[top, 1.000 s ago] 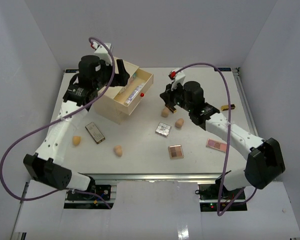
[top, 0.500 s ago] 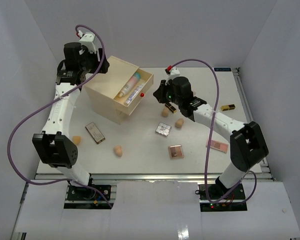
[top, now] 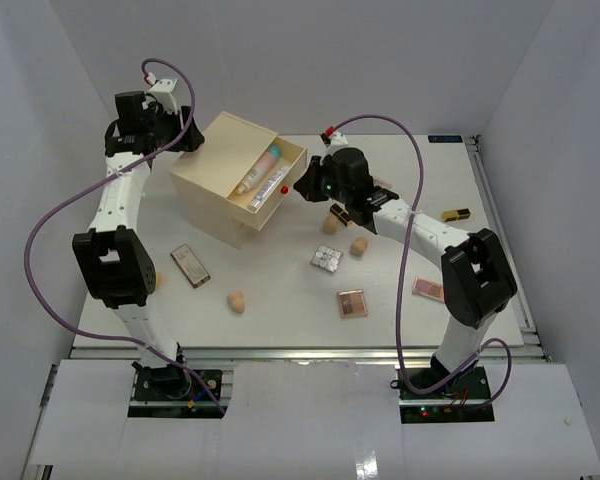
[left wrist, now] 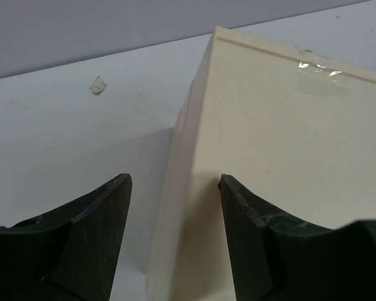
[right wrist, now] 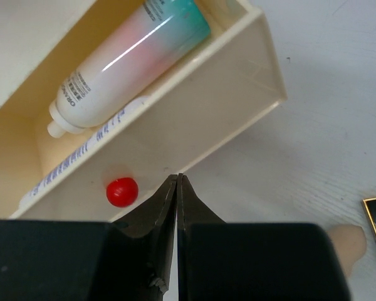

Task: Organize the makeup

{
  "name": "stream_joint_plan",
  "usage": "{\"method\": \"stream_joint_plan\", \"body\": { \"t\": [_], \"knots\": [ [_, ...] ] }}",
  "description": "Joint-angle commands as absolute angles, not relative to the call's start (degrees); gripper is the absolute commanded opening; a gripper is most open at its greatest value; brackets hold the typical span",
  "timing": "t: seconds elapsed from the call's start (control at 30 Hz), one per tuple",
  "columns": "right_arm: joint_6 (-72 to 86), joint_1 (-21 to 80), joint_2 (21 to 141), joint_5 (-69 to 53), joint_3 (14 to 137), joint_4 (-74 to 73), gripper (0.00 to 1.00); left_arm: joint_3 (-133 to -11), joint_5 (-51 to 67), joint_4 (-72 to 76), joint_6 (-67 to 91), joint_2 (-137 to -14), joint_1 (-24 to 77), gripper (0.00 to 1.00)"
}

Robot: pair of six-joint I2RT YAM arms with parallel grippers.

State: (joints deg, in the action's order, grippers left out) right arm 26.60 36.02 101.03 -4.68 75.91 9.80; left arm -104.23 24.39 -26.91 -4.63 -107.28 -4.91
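Observation:
The cream drawer chest [top: 215, 170] stands at the back left with its top drawer pulled out. In the drawer lie the white teal-capped tube [top: 259, 169] and the clear bottle [top: 270, 186]. My left gripper [top: 187, 137] is open, its jaws either side of the chest's back corner [left wrist: 269, 157]. My right gripper [top: 302, 187] is shut and empty, its tips [right wrist: 177, 177] at the drawer front [right wrist: 194, 125] just right of the red knob [right wrist: 122, 191]. The tube [right wrist: 131, 56] and the bottle [right wrist: 81, 153] also show in the right wrist view.
On the table lie a brown palette [top: 190, 265], a silver palette [top: 326, 258], two pink palettes [top: 352, 303] [top: 428, 288], peach sponges [top: 237, 301] [top: 358, 246] [top: 330, 226], a black-gold lipstick [top: 455, 214] and a black-gold item [top: 340, 214] under my right arm.

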Motion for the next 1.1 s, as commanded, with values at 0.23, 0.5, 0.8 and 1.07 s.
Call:
{"method": "stream_joint_plan", "body": {
  "t": [0.23, 0.5, 0.8, 1.07],
  "knots": [
    [30.06, 39.28, 112.35, -9.26, 93.19, 9.68, 0.08, -103.61, 40.53, -31.54, -9.05, -110.48, -5.1, 0.68],
    [29.02, 39.83, 120.45, -14.79, 102.26, 14.04, 0.08, -101.87, 42.36, -31.2, -9.28, -111.41, -4.83, 0.68],
    [27.98, 41.26, 126.29, -18.0, 112.09, 15.54, 0.08, -102.3, 41.92, -31.2, -9.8, -114.33, -1.73, 0.68],
    [26.64, 43.72, 127.51, -16.9, 114.4, 14.86, 0.08, -101.95, 42.63, -31.2, -10.2, -116.12, 1.35, 0.68]
  ]
}}
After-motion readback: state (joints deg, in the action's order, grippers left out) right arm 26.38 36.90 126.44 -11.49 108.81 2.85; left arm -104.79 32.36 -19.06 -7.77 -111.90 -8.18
